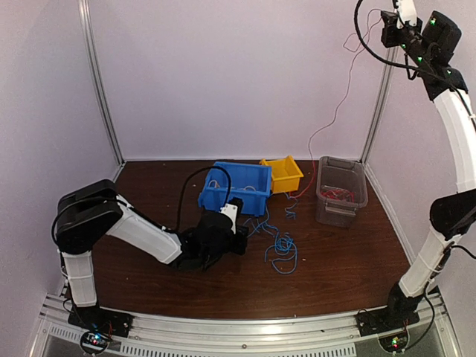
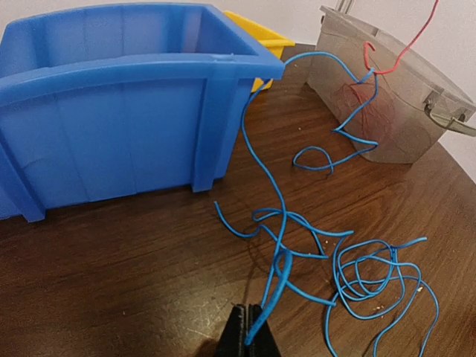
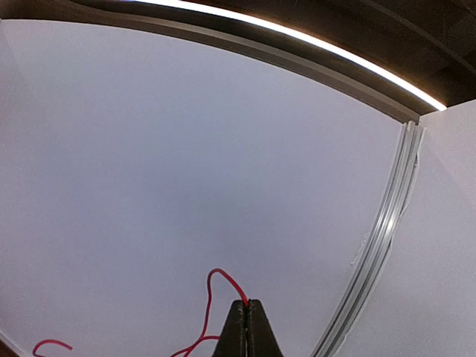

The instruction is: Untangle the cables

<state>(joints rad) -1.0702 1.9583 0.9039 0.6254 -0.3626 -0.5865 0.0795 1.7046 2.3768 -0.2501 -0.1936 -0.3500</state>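
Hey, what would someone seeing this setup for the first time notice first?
The right gripper, raised high on the right side, is shut on a thin red cable that trails down toward the clear bin. Low on the wooden table, the left gripper pinches a blue cable from a loose tangle beside the big blue bin.

Blue cables, red cable, blue bin

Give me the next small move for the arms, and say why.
Probably draw the left gripper back a little, away from the clear bin. It is shut on a blue cable, whose far end looks hooked around the red cable between the yellow and clear bins, and the right gripper holds that red cable high.
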